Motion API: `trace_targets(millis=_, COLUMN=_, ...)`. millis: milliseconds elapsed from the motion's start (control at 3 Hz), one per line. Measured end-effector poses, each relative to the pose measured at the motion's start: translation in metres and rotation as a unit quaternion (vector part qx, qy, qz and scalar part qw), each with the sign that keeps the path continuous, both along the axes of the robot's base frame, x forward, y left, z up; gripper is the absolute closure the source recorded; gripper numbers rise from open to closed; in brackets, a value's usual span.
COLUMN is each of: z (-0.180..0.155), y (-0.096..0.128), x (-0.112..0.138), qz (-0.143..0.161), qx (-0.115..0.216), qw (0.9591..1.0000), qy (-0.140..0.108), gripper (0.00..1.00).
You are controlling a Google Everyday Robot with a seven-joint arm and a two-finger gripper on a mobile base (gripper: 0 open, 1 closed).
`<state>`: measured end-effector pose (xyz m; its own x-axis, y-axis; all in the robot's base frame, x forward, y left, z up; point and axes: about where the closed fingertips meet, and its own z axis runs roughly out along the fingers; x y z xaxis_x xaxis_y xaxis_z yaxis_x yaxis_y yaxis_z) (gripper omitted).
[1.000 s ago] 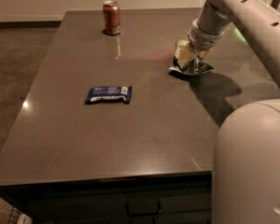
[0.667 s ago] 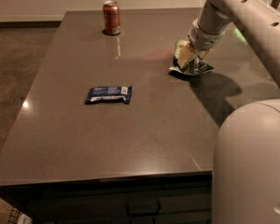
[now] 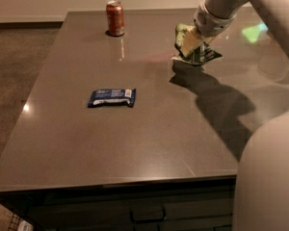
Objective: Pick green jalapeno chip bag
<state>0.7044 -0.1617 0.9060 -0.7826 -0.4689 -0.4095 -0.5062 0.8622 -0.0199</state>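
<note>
The green jalapeno chip bag [image 3: 189,43] is a crumpled light-green foil bag at the far right of the dark table [image 3: 149,134]. My gripper [image 3: 196,35] comes down from the upper right on the white arm and is shut on the bag's top. The bag hangs tilted from the gripper. Its lower darker-green end is at or just above the table top, with a shadow spreading below it.
A small dark-blue wrapped bar [image 3: 111,97] lies flat at the table's middle left. A red soda can [image 3: 115,18] stands upright at the far edge. The robot's white body [image 3: 267,177] fills the lower right corner. The floor lies beyond the table's left edge.
The bag's top has risen and tilted with the gripper; it lay lower on the table before. The can and the blue bar have not moved.
</note>
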Motion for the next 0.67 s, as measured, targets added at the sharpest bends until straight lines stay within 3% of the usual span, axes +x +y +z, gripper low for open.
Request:
trace_targets(millis=333, z=0.0406, y=0.0115, x=-0.0107, qz=0.024, qx=0.004, qw=0.9991, qy=-0.035, gripper=1.0)
trace_targets(millis=667, z=0.0406, y=0.0115, x=-0.0107, qz=0.024, qx=0.004, qw=0.9991, qy=-0.035, gripper=1.0)
